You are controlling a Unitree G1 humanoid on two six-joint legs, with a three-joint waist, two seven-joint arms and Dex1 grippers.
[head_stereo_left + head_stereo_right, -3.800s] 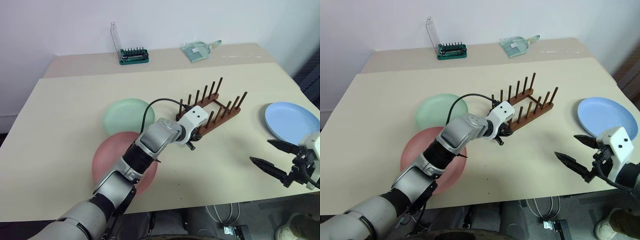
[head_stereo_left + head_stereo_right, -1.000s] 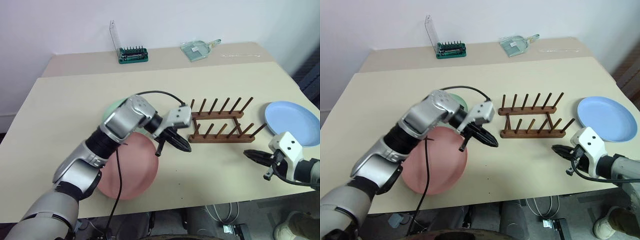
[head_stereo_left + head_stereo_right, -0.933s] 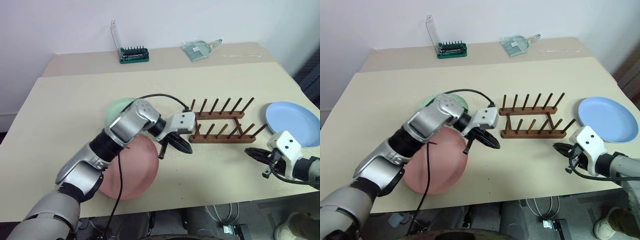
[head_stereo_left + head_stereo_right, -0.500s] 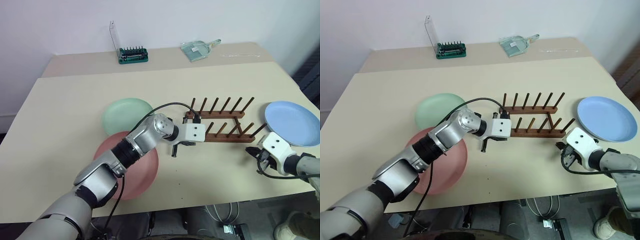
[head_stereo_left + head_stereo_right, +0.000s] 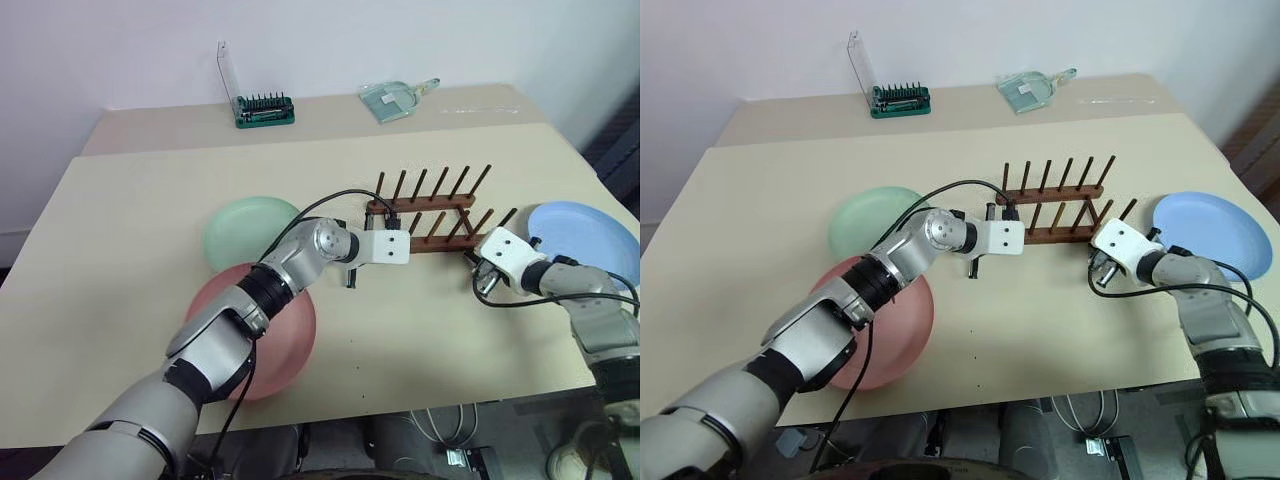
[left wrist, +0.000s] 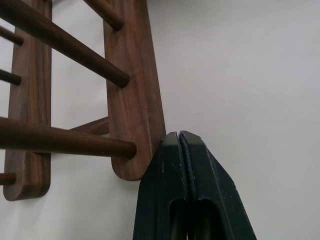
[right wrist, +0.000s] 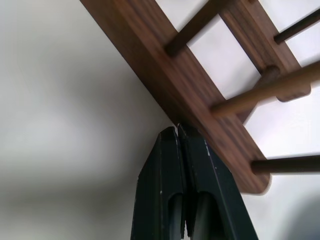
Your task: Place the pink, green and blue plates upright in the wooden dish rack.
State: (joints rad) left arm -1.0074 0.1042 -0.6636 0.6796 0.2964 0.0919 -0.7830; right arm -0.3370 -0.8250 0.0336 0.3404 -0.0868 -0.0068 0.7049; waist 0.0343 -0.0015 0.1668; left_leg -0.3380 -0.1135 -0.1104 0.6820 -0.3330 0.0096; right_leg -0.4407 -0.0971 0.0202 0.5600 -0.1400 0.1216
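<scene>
Now we see the wooden dish rack point(image 5: 428, 213) standing empty on the beige tabletop point(image 5: 130, 210), its pegs leaning away toward the far edge. Our left gripper point(image 6: 180, 137) is clenched, holding nothing, with its tips pressed against the near rail at the rack's left end. Our right gripper point(image 7: 177, 131) is likewise clenched and empty, its tips touching the outer side of the near rail close to the rack's right end. The green plate point(image 5: 252, 230) lies flat to the left of the rack, and the pink plate point(image 5: 285, 335) lies flat in front of it, the two rims meeting under our left arm. The blue plate point(image 5: 585, 232) lies flat just to the right of the rack. A green bit holder point(image 5: 265, 109) sits far back on the tabletop.
</scene>
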